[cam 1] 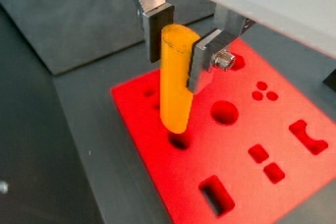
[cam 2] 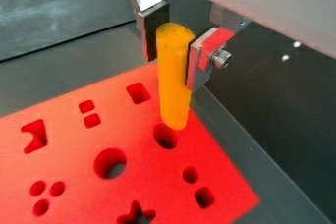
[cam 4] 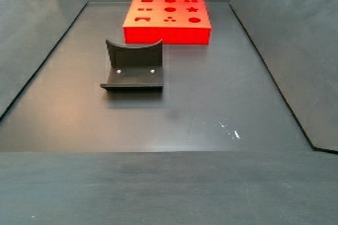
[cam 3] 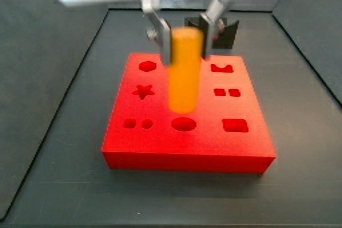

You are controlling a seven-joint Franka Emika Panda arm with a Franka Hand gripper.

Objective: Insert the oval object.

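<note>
Now gripper [cam 1: 183,43] around oval object [cam 1: 176,85]

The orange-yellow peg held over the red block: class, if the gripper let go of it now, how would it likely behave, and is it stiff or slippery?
The oval object looks rigid, hanging straight from the gripper. Its smooth surface may slip. Tall and narrow, it would probably topple onto the red block unless its tip is in a hole.
</note>
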